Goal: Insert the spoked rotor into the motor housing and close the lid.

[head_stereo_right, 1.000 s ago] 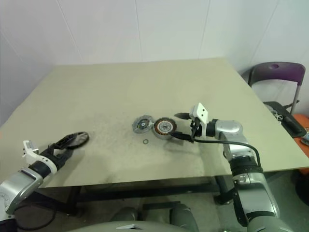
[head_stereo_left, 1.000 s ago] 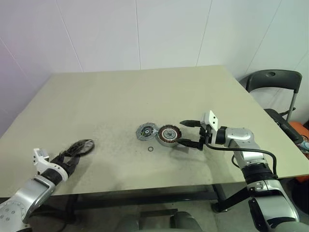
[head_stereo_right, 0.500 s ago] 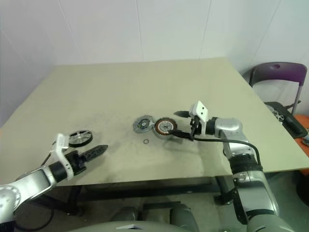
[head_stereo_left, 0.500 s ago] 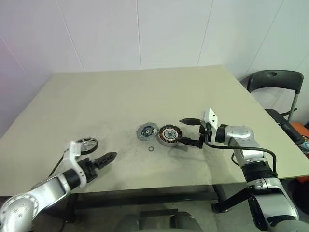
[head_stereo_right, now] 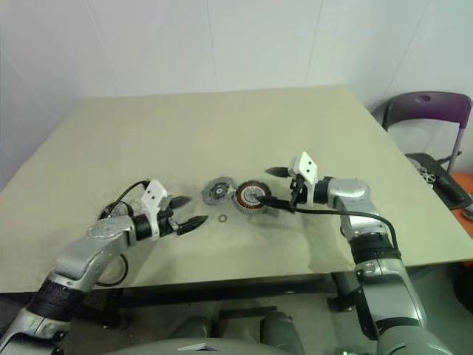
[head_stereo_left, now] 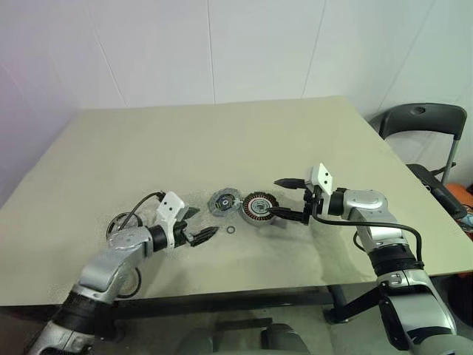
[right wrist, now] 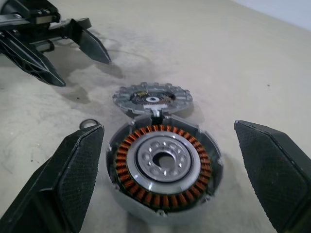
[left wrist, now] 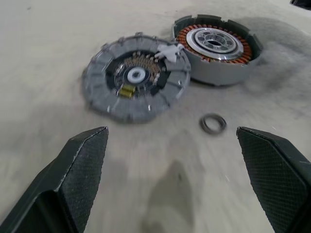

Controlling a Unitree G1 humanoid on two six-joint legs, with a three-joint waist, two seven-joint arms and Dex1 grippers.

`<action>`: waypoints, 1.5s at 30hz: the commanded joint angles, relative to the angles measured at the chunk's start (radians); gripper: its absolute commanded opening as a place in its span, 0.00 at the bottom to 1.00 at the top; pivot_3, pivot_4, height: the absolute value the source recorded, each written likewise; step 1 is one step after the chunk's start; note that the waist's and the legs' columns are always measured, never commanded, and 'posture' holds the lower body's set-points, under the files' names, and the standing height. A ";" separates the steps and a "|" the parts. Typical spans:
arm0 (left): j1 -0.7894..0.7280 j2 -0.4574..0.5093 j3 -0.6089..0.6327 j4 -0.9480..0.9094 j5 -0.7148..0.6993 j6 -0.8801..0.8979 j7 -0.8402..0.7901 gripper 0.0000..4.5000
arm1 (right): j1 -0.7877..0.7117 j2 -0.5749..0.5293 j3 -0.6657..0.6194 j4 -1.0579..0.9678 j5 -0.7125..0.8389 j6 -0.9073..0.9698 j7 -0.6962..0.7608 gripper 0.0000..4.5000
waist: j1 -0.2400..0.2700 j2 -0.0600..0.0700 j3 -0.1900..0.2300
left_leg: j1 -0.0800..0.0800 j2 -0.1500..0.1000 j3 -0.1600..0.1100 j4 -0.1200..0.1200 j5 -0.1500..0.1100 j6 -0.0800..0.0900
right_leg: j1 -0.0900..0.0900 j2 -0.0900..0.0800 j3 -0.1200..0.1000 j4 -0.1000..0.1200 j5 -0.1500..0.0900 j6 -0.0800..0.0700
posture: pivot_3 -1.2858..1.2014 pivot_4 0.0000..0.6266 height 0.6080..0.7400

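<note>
Left side first. The spoked rotor (head_stereo_left: 116, 222) lies flat on the table (head_stereo_left: 222, 140) near its left edge, partly hidden behind my left forearm. It sits at about 9 o'clock from the left gripper (head_stereo_left: 202, 223) and well apart from it.

The left gripper's jaws are spread wide and hold nothing. In the left wrist view the lid (left wrist: 136, 82) lies flat ahead between the fingers, untouched. In the head view the lid is near, at about 1 o'clock from this gripper. The small ring (head_stereo_left: 230, 230) is just beside it at 3 o'clock.

The motor housing (head_stereo_left: 259, 205) touches the lid's rim at the lid's 3 o'clock, windings up. The right gripper (head_stereo_left: 277, 197) has its jaws wide, either side of the housing. I cannot tell whether they touch it.

Change since a second ago: the left gripper was at the rotor by the table's left edge and has swung right to the lid. The rotor stays behind. The right gripper has not moved.
</note>
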 commanded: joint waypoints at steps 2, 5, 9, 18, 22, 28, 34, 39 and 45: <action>-0.034 -0.030 -0.032 0.030 0.061 -0.037 -0.069 1.00 | 0.002 -0.009 -0.023 -0.050 0.020 -0.001 -0.006 1.00 | 0.002 0.000 0.000 | 0.000 0.000 0.000 0.000 0.000 0.000 | 0.000 0.000 0.000 0.000 0.000 0.000 | 0.52 0.00 1.00; -0.046 -0.054 -0.060 0.052 0.112 -0.065 -0.094 1.00 | 0.014 -0.014 -0.026 -0.063 0.024 0.002 -0.007 1.00 | 0.003 0.000 0.000 | 0.000 0.000 0.000 0.001 0.000 0.000 | 0.000 0.000 0.000 0.000 0.000 0.000 | 0.52 0.00 1.00; -0.066 -0.083 -0.101 0.092 0.185 -0.100 -0.117 1.00 | 0.025 -0.018 -0.030 -0.074 0.026 0.004 -0.008 1.00 | 0.003 0.000 0.000 | 0.001 0.000 0.000 0.002 0.000 0.000 | 0.002 0.000 0.000 0.000 0.000 0.000 | 0.52 0.00 1.00; -0.107 -0.157 -0.094 0.200 0.248 -0.120 -0.123 1.00 | 0.033 -0.036 -0.037 -0.068 0.034 -0.006 0.001 1.00 | 0.005 0.000 0.000 | 0.002 0.000 -0.001 0.003 0.000 0.000 | 0.004 0.000 0.000 0.001 0.001 0.002 | 0.52 0.00 1.00; -0.111 -0.155 -0.098 0.227 0.259 -0.099 -0.143 0.96 | 0.022 -0.032 -0.033 -0.055 0.028 -0.009 -0.005 1.00 | 0.005 0.000 0.000 | 0.004 -0.001 -0.001 0.004 0.000 0.000 | 0.007 0.000 -0.001 0.001 0.001 0.002 | 0.52 0.00 1.00; -0.086 -0.133 -0.112 0.216 0.289 -0.094 -0.167 0.58 | 0.022 -0.024 -0.027 -0.049 0.021 -0.017 -0.017 1.00 | 0.000 0.000 0.000 | 0.009 -0.001 -0.001 0.003 0.000 0.001 | 0.010 0.000 0.000 0.001 0.001 0.002 | 0.52 0.00 1.00; -0.067 -0.127 -0.121 0.202 0.310 -0.117 -0.179 0.14 | 0.019 -0.016 -0.023 -0.041 0.019 -0.024 -0.021 1.00 | 0.002 0.000 -0.001 | 0.009 0.000 -0.001 0.002 0.000 0.001 | 0.010 0.000 0.000 0.001 0.001 0.002 | 0.52 0.00 1.00; -0.053 -0.126 -0.108 0.172 0.302 -0.097 -0.181 0.00 | 0.018 -0.015 -0.023 -0.039 0.022 -0.026 -0.019 1.00 | 0.002 0.000 -0.001 | 0.010 0.000 -0.001 0.002 0.000 0.001 | 0.011 0.000 0.000 0.001 0.001 0.002 | 0.52 0.00 1.00; -0.017 -0.093 -0.075 0.092 0.280 -0.059 -0.194 0.00 | 0.019 -0.021 -0.027 -0.045 0.026 -0.022 -0.014 1.00 | -0.001 0.001 -0.001 | 0.010 0.000 -0.001 0.002 0.000 0.001 | 0.010 0.000 0.000 0.001 0.001 0.002 | 0.52 0.00 1.00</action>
